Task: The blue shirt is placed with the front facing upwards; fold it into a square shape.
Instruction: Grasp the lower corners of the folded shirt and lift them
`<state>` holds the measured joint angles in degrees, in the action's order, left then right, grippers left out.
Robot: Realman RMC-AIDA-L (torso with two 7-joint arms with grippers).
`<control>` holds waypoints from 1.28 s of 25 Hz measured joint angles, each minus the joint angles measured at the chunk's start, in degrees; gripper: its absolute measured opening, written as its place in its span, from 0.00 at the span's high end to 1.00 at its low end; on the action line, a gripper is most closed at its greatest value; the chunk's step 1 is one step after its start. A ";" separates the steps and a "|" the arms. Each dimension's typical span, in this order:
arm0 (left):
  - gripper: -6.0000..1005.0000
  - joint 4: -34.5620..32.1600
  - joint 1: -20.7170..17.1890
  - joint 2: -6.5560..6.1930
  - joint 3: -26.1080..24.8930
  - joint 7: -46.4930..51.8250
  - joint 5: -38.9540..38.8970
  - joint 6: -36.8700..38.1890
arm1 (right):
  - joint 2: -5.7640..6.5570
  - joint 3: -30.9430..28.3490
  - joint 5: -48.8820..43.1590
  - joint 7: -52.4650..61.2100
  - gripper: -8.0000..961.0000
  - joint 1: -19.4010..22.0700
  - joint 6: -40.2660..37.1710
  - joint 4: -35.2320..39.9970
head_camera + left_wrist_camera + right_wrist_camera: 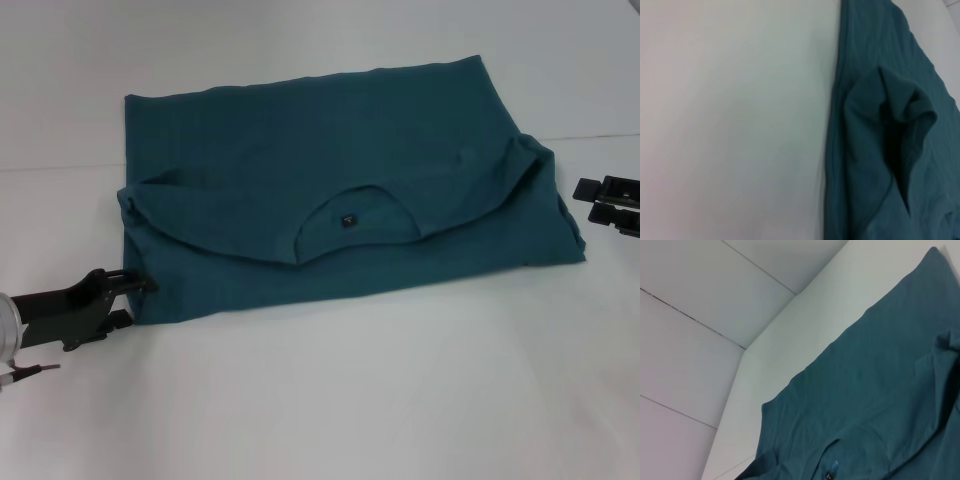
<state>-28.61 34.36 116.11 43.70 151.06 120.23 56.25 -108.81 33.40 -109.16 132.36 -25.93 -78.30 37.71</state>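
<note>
Shirt: the blue shirt [340, 210] lies mid-bench, plain side up, folded to a rough rectangle; collar [355, 220] flap faces the robot.
Left end effector: [135, 285] at the shirt's near-left corner, touching the hem; fingers look part open, grip on cloth not confirmable.
Right end effector: [605, 202] just beside the right edge, apart from cloth; fingers part open.
Risk: thin pinch may slip, dropping layers; bunched right sleeve [530, 165] could skew the square.
Room: bench [350, 400] bare ahead and left.
</note>
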 joint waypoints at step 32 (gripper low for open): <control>0.44 0.74 3.50 -0.18 0.69 1.13 3.04 -1.10 | -0.07 -0.67 0.09 0.00 0.38 0.18 -0.01 0.00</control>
<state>-27.87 37.87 115.93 44.39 152.18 123.26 55.15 -108.88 32.73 -109.07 132.36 -25.75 -78.31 37.71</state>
